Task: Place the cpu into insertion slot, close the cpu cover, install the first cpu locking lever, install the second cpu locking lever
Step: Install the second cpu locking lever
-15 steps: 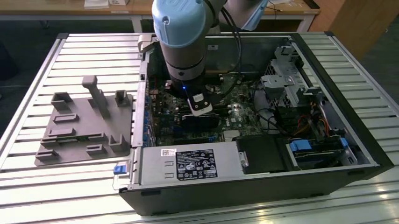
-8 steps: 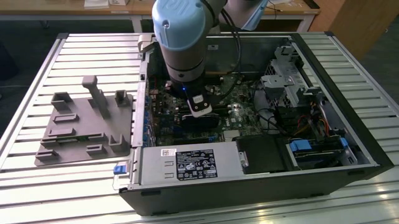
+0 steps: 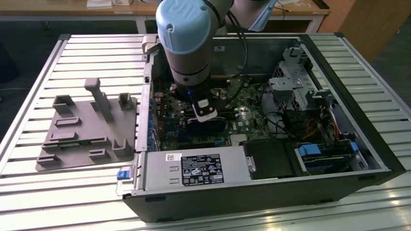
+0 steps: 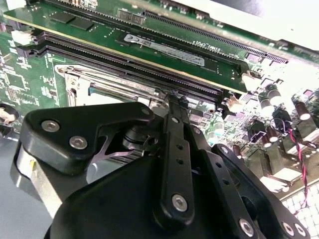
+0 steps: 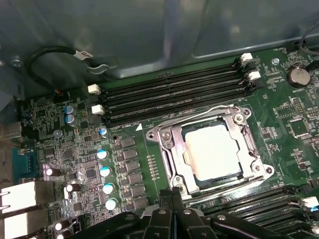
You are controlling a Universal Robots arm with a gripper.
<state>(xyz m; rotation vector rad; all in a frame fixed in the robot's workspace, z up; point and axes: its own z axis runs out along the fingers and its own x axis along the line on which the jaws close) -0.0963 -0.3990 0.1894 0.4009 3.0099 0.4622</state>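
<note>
An open computer case (image 3: 359, 159) lies on its side on a ribbed metal table (image 3: 38, 72), with wooden desks behind it. On the exterior view's left of the case sits a grey moulded plastic fixture (image 3: 86, 130) with blocks and posts. The arm (image 3: 186, 43), capped in pale blue, reaches down into the case over the green circuit board (image 5: 124, 154).

In the first wrist view the cpu (image 5: 213, 151), a flat square with a dull pale metal face, sits in the insertion slot (image 5: 174, 167). The cpu cover (image 5: 245, 141), a thin shiny steel frame, lies down around the chip. Long black memory slots (image 5: 169, 97) run beside it, and small round capacitors (image 5: 104, 172) stand nearby.

The gripper (image 4: 174, 102), matte black with bolted links, hangs just above the socket, its fingers drawn together with nothing between them.
</note>
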